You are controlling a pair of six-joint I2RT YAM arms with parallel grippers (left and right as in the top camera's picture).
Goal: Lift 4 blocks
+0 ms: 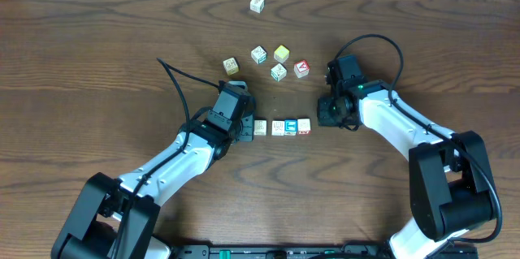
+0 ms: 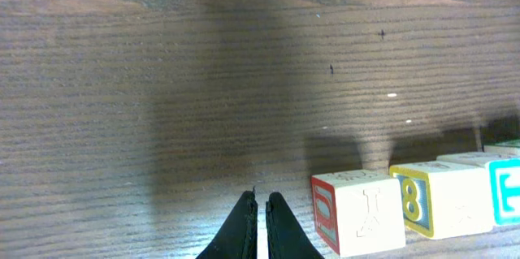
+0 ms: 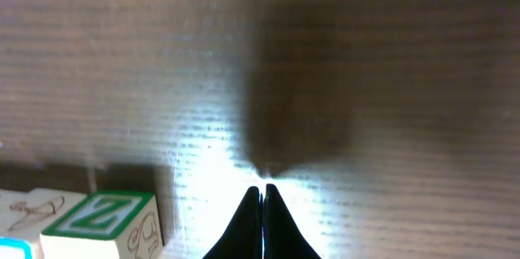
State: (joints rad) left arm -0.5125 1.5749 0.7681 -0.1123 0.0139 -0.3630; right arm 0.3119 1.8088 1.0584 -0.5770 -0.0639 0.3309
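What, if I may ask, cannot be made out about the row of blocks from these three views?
- Overhead: the prints on the row of blocks are too small to read.
- Left wrist: the blue-faced block is cut off by the right edge.
- Right wrist: the Z block is cut off by the bottom edge, its neighbour by the left edge.

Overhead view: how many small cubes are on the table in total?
10. Four cubes in a row at the centre; five cubes in a loose cluster behind it; one cube alone farther back. The arms may hide more.
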